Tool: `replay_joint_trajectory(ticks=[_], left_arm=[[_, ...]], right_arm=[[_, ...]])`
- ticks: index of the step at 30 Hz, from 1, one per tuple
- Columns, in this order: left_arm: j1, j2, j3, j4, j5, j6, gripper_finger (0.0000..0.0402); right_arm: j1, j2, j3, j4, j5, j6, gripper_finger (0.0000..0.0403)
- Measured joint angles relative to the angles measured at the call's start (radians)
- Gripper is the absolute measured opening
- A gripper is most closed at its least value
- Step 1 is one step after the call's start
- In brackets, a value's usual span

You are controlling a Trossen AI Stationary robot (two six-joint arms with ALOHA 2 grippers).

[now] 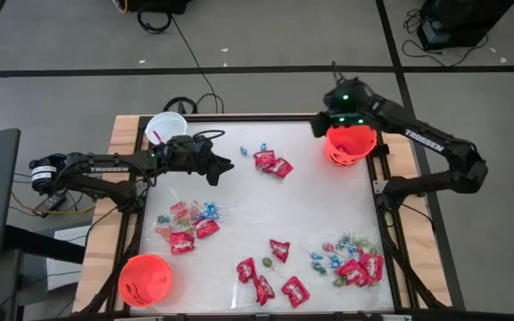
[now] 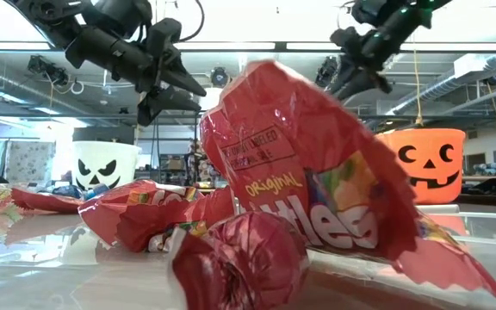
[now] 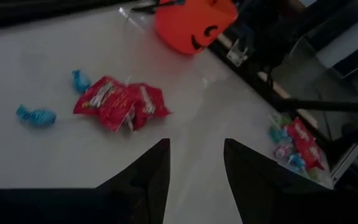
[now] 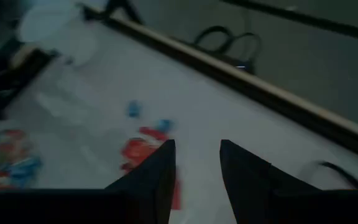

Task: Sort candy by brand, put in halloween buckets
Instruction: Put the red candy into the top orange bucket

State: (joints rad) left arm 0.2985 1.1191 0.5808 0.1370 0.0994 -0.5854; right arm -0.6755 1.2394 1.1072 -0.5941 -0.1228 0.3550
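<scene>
1. Two claws, both mine, seen from above: my left claw hangs over the surface just beyond the white bucket, with a pair of red packets ahead of its tips. My right claw sits over the orange bucket at the far right corner. A second orange bucket stands well in front of my left arm, at the near left corner. More candy lies in heaps near my left claw and far off by the near right edge.

2. From surface height, a big red packet fills the view; the white bucket and orange bucket stand beyond, with my claws raised above them.

3. My left wrist view shows the fingers parted with nothing between them, and red packets and blue sweets ahead.

4. My right wrist view shows fingers parted and empty too; the wooden surface edge runs close by.

5. I judge the next pick is the red pair: come straight down, straddle one packet only, close flat. There is open room around it, but my right claw should rise clear of the bucket rim and the edge first.
</scene>
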Motion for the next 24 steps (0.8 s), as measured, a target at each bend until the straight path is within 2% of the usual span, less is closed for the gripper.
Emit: replay_joint_trajectory(ticks=[11,19,24], left_arm=[[0.0,-0.002,0.0,-0.095,0.005,0.0,0.0157],[0.0,-0.002,0.0,-0.115,0.018,0.0,0.0157],[0.0,-0.002,0.0,-0.114,0.036,0.0,0.0157]], right_arm=[[0.201,0.243,0.0,0.112,0.0,-0.068,0.0138],[0.256,0.436,-0.001,0.11,0.027,-0.072,0.014],[0.259,0.517,-0.001,0.111,0.011,-0.067,0.0157]])
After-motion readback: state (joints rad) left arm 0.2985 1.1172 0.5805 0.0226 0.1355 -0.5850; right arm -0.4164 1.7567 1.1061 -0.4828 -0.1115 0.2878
